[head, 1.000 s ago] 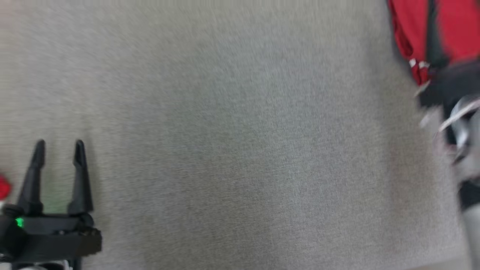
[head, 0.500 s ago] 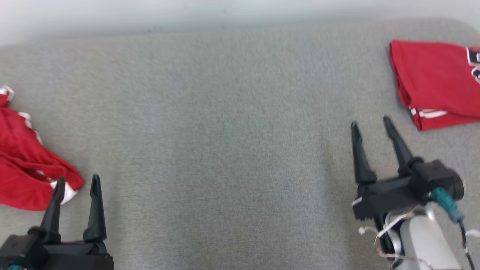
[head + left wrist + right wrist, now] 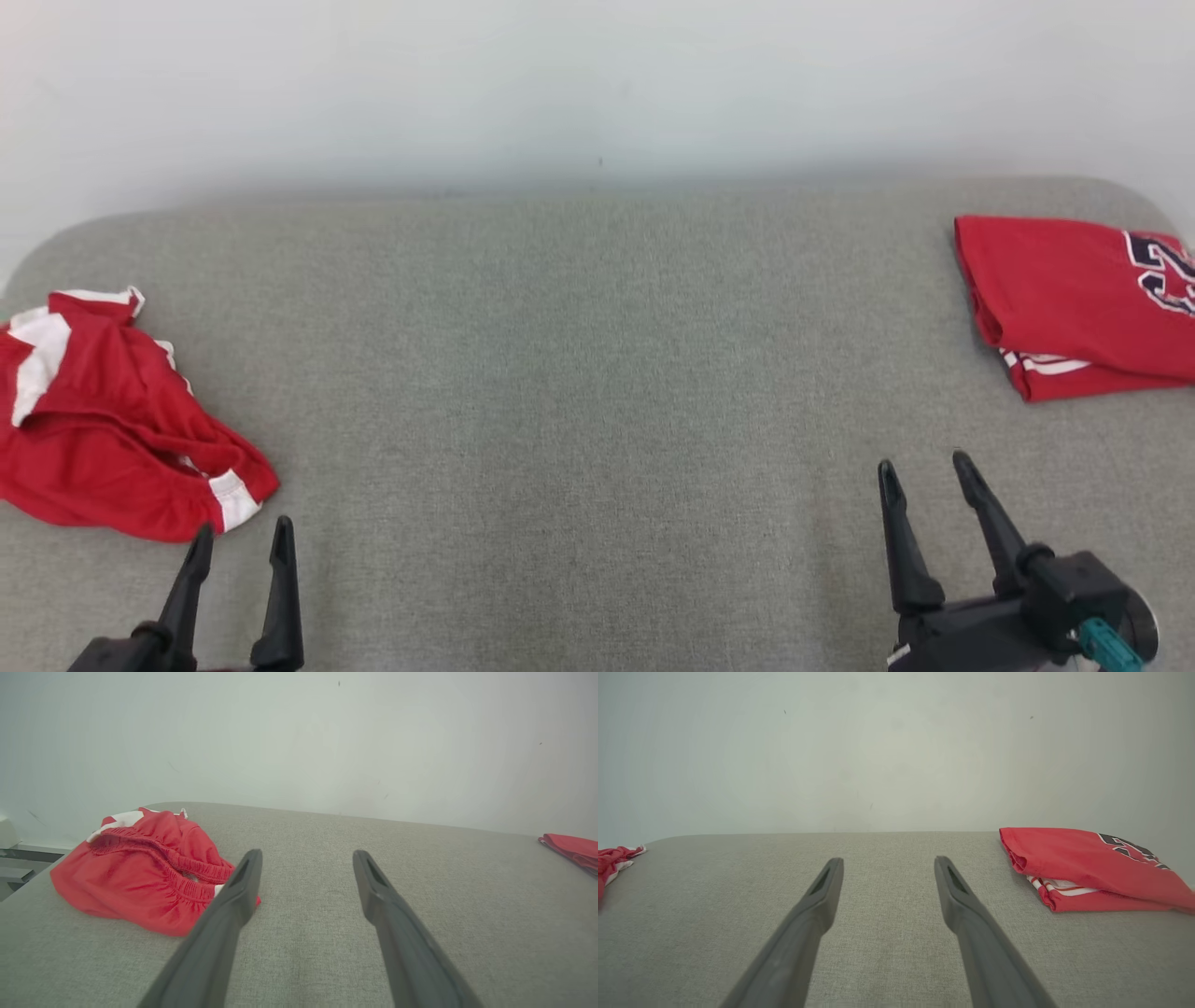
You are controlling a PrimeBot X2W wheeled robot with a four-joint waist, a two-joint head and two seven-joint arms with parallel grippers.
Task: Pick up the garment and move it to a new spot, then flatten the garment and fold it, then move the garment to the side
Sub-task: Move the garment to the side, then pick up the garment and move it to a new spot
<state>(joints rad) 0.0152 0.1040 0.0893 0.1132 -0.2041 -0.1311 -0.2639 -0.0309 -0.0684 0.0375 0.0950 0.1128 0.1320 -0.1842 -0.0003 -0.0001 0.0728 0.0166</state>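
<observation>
A crumpled red garment with white trim (image 3: 112, 439) lies on the left end of the grey padded table (image 3: 597, 373). My left gripper (image 3: 243, 527) is open and empty, its fingertips just right of and below that garment's nearest hem. In the left wrist view the crumpled garment (image 3: 140, 877) sits left of my left gripper (image 3: 307, 854), beside its left finger. A folded red garment with dark lettering (image 3: 1064, 299) rests flat at the table's right end. My right gripper (image 3: 922, 462) stands open and empty, below and left of it.
A pale wall (image 3: 597, 84) rises directly behind the table's rounded back edge. The right wrist view shows the folded garment (image 3: 1083, 868) to the right of my right gripper (image 3: 888, 859) and a bit of the crumpled one (image 3: 612, 858) at far left.
The head camera has tilted up, so the table, both garments and the wall slid down the picture. Both grippers stayed open and now sit lower in the frame.
</observation>
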